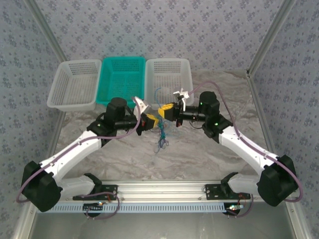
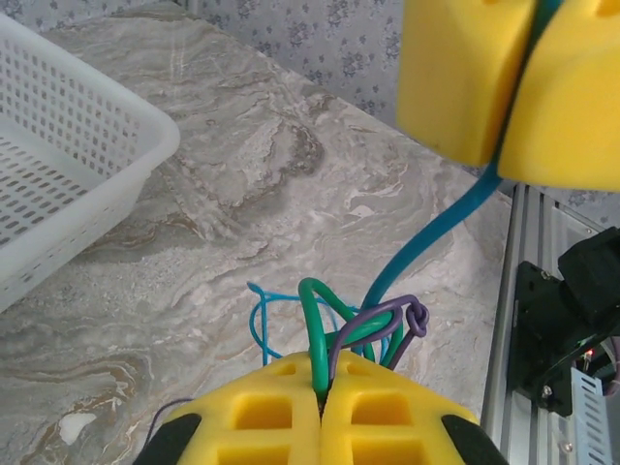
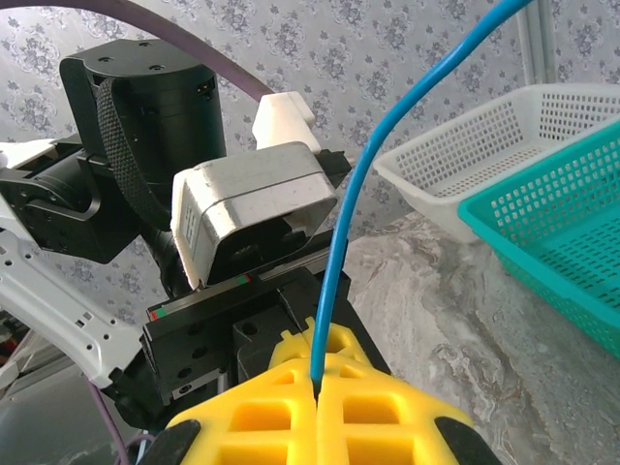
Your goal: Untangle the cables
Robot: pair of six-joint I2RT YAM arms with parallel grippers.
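The cables (image 1: 162, 135) hang as a thin blue, green and dark tangle between the two grippers, above the table's middle. My left gripper (image 1: 149, 121) is shut on them. Its yellow fingers (image 2: 329, 397) pinch a green cable (image 2: 316, 325) and a purple one (image 2: 387, 315), knotted with a thin light-blue loop (image 2: 257, 320). Facing it almost tip to tip, my right gripper (image 1: 164, 110) is shut on a blue cable (image 3: 344, 242) that enters between its fingers (image 3: 317, 383). In the left wrist view that blue cable (image 2: 436, 232) rises into the right gripper's yellow pads (image 2: 455, 87).
Three baskets line the back: white (image 1: 72, 105), teal (image 1: 123, 59), white (image 1: 168, 60), the last just behind the grippers. The left arm's wrist (image 3: 252, 213) stands close in front of the right gripper. A metal rail (image 1: 159, 191) runs along the near edge.
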